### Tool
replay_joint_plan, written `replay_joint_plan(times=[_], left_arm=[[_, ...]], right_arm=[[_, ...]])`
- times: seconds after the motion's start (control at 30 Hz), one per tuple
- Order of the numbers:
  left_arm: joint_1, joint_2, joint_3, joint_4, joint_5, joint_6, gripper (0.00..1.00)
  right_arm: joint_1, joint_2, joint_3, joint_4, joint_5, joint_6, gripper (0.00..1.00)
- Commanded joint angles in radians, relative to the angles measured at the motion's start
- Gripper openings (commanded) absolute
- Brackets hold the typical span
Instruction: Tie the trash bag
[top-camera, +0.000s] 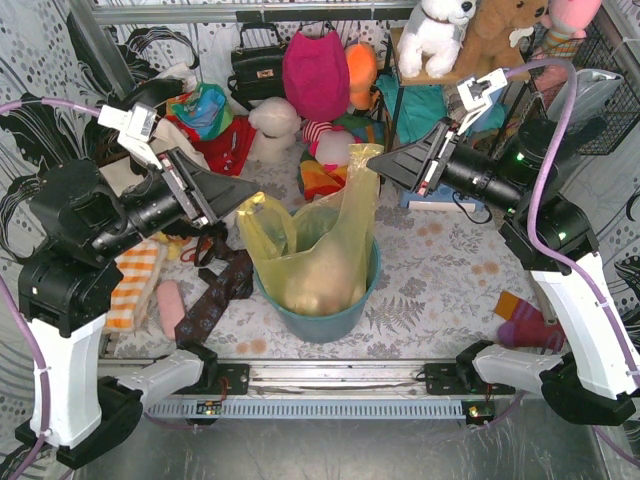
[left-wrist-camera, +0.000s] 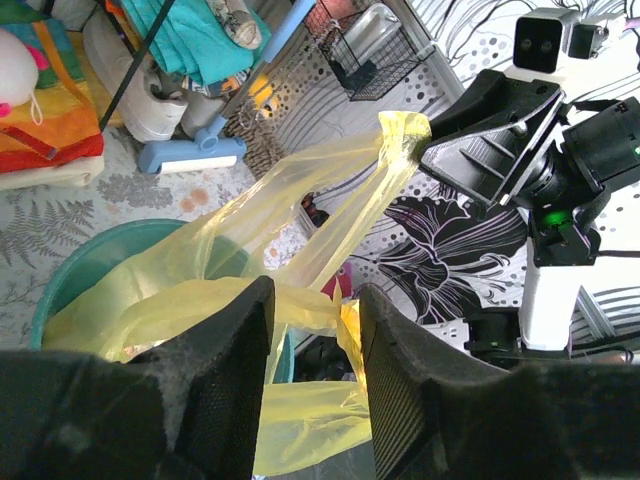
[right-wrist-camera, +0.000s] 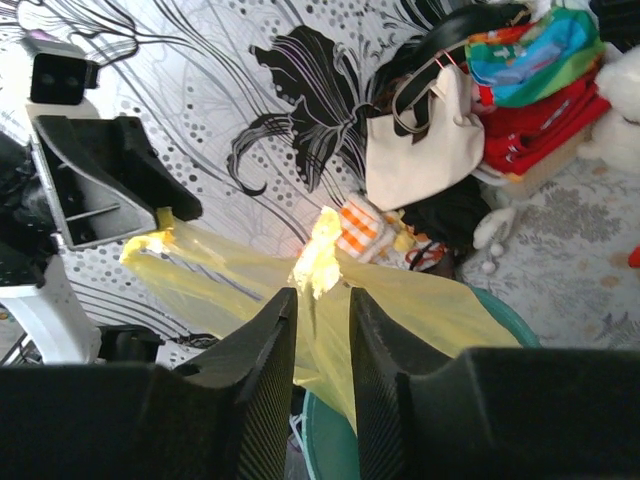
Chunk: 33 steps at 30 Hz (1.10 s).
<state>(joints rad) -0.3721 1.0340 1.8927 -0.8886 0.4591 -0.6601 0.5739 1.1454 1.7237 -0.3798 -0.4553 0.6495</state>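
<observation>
Bright, even light with soft shadows; the trash bag (right-wrist-camera: 318, 262) glows translucent, and wrist views blur up close.

The trash bag (top-camera: 335, 230) is thin, crinkly, glossy translucent plastic; the teal bin (top-camera: 320, 325), smooth plastic.

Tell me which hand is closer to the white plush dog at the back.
Right. The right hand is in front and left of the white plush dog; the left hand is farther left, across the trash bag.
</observation>
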Motion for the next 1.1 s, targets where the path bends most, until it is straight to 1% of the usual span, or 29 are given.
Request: replay_joint_plan(times=[0.0,0.07,0.27,0.37,0.47,0.53,0.67,0.73,0.8,0.9,0.97,1.0,1.07], left_arm=[[0.003,-0.014,0.055,-0.032,-0.026,0.044,0.49],[0.003,-0.015,0.066,-0.017,0.001,0.039,0.5],[0.003,-0.014,0.056,0.042,0.086,0.0,0.54],[0.003,-0.012,0.054,0.026,0.091,0.005,0.55],[0.003,-0.005,0.055,-0.01,0.097,0.025,0.6],[0.003,0.008,0.06,-0.048,0.092,0.042,0.6],[0.004,0.017,0.047,-0.068,0.086,0.05,0.52],[0.004,0.014,0.047,-0.057,0.085,0.046,0.45],[0.003,0.01,0.052,-0.04,0.085,0.038,0.37],[0.003,0.005,0.058,-0.02,0.087,0.026,0.29],[0.003,0.003,0.06,-0.007,0.091,0.022,0.19],[0.003,0.0,0.058,0.001,0.09,0.021,0.17],[0.003,-0.007,0.055,0.014,0.082,0.016,0.18]], right_arm=[[0.005,0.002,0.041,-0.055,0.05,-0.052,0.3],[0.004,0.011,0.054,-0.058,0.041,-0.052,0.32],[0.005,0.028,0.05,-0.009,-0.028,-0.017,0.34],[0.005,0.022,0.039,0.004,-0.03,-0.01,0.34],[0.004,0.019,0.03,0.005,-0.026,-0.011,0.34],[0.004,0.019,0.027,0.006,-0.029,-0.01,0.34],[0.004,0.019,0.022,0.008,-0.031,-0.01,0.33],[0.005,0.019,0.021,0.009,-0.03,-0.009,0.31],[0.005,0.019,0.018,0.013,-0.031,-0.006,0.28],[0.004,0.02,0.014,0.019,-0.029,-0.003,0.23],[0.004,0.021,0.014,0.024,-0.029,-0.001,0.23],[0.004,0.022,0.013,0.027,-0.03,0.002,0.23],[0.005,0.023,0.01,0.036,-0.032,0.006,0.2]])
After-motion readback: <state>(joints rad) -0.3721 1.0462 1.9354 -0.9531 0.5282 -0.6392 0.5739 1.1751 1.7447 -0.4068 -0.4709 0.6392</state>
